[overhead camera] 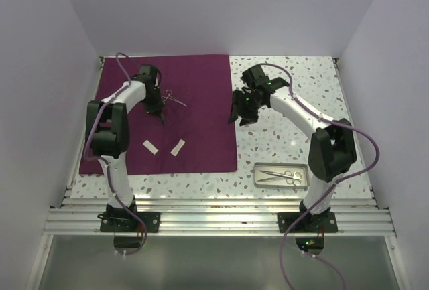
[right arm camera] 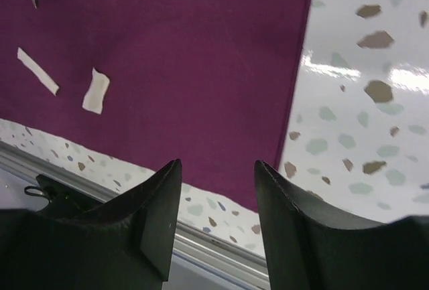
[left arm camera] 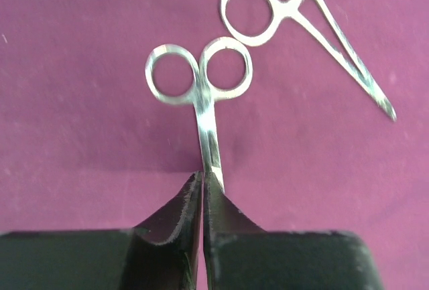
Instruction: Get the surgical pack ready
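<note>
Left gripper [left arm camera: 203,181] has its two black fingers pressed almost together, just over the blade end of a silver scissor-like instrument [left arm camera: 208,129]. That instrument lies on the large plum-purple cloth [overhead camera: 201,136] with its two finger rings pointing away from the fingers. Just beyond the rings, up and to the right in the wrist view, a second silver instrument [left arm camera: 367,79] lies on the same cloth, touching the first; one of its rings is cut off by the edge of the view. The cloth is spread flat over the left half of the white speckled table [overhead camera: 288,142], and the first instrument is in its far middle part. Nearer the arm bases, a small white gauze pad [overhead camera: 151,146] and a second gauze pad [overhead camera: 177,147] rest on the cloth side by side, not touching. Right gripper [right arm camera: 216,164] is above the cloth's right edge, its jaws standing apart with nothing between them. On the bare table near the right arm's base sits a small shallow steel tray [overhead camera: 263,169], well apart from the cloth, with several silver instruments lying inside it.
</note>
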### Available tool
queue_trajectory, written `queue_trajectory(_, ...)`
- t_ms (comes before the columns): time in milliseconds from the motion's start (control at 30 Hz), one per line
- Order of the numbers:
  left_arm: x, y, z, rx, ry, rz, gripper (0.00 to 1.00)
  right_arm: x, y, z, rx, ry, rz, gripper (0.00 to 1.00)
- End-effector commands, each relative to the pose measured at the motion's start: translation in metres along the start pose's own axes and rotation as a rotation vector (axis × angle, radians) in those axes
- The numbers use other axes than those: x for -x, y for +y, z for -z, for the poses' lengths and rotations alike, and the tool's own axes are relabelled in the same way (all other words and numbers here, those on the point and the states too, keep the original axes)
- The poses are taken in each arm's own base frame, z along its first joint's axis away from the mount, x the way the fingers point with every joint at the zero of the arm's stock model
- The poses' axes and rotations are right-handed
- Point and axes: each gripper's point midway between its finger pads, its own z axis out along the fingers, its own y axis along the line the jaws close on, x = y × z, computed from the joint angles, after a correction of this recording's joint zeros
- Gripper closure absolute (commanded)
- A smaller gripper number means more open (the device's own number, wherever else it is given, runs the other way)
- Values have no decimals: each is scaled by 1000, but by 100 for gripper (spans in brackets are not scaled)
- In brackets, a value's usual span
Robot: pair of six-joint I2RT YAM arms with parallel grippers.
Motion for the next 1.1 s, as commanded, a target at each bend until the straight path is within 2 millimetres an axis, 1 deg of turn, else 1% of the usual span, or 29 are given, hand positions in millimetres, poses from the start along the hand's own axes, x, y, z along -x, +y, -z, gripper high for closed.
queue_trajectory(0,-2,-7,27,-63,-17,-11,100,20,46,-16,139,-34,11,49)
queue_trajectory(33,0,-8,32,-70,-30,-11,100,22,55,-19,169,-29,13,49)
queue_trajectory(67,-4,-7,33,-72,-23,-12,100,20,65,-23,188,-22,18,49)
queue_trajectory(100,-6,-7,35,-76,-22,-14,100,22,71,-26,203,-19,11,49)
queue_trajectory(133,-7,-10,40,-95,-23,-14,100,26,79,-33,230,-17,10,49)
queue_trajectory(167,-10,-9,41,-93,-19,-16,100,25,85,-36,238,-12,13,49)
queue_trajectory(233,-9,-6,42,-82,-31,-17,100,32,93,-45,247,-11,5,49)
queue_trajectory(300,-4,-7,43,-86,-41,-19,100,36,96,-48,242,-16,3,49)
queue_trajectory(333,2,-14,42,-110,-46,-20,81,44,99,-51,241,-29,4,49)
queue_trajectory(367,5,-17,41,-122,-46,-17,70,49,99,-53,235,-42,8,48)
queue_trajectory(400,8,-23,41,-143,-44,-1,63,58,106,-48,239,-60,23,48)
queue_trajectory(433,15,-28,39,-157,-46,10,52,62,106,-50,227,-63,29,48)
queue_trajectory(467,18,-32,39,-171,-47,20,48,63,103,-59,210,-50,29,48)
queue_trajectory(500,22,-37,40,-181,-52,50,45,70,107,-52,202,-66,42,48)
queue_trajectory(533,23,-41,36,-175,-52,61,42,73,106,-52,194,-71,42,48)
queue_trajectory(567,33,-46,38,-172,-73,77,41,76,107,-51,190,-80,44,48)
queue_trajectory(600,32,-46,36,-150,-59,119,41,78,105,-50,179,-92,47,48)
queue_trajectory(633,39,-51,32,-119,-71,128,41,76,104,-49,173,-93,50,47)
queue_trajectory(667,41,-51,30,-95,-68,143,43,75,102,-48,166,-94,53,48)
queue_trajectory(700,36,-50,29,-51,-41,173,43,71,94,-47,138,-88,58,48)
queue_trajectory(733,43,-56,26,-27,-57,170,45,70,90,-45,124,-90,59,47)
queue_trajectory(800,45,-65,25,0,-73,189,47,62,79,-40,100,-84,68,47)
queue_trajectory(867,49,-77,25,19,-111,191,47,60,68,-35,73,-94,66,47)
queue_trajectory(900,48,-81,25,37,-121,211,47,55,62,-29,68,-96,63,47)
queue_trajectory(933,50,-83,23,49,-128,226,48,54,56,-27,66,-95,53,47)
queue_trajectory(967,48,-85,21,59,-125,254,48,46,47,-29,55,-81,48,47)
queue_trajectory(1000,44,-87,14,75,-119,253,49,46,43,-25,54,-86,45,47)
queue_trajectory(1033,47,-89,15,81,-125,263,50,48,39,-14,62,-105,37,47)
queue_trajectory(1067,46,-89,13,92,-123,271,51,48,34,-12,60,-107,34,47)
